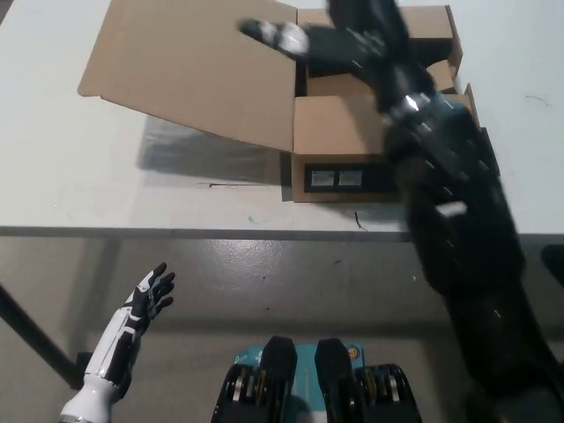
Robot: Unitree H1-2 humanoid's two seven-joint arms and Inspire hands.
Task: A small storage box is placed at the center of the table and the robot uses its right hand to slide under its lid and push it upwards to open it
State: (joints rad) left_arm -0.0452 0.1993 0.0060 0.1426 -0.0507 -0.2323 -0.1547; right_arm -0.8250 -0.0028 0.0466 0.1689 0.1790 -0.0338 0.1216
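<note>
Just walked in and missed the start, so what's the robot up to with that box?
The robot is opening a cardboard box on the white table. Its big lid flap is swung out to the left, raised off the tabletop, so the box stands open. The black right hand, blurred with motion, is above the open box with its fingers spread, holding nothing. The white left hand hangs open below the table edge, idle.
</note>
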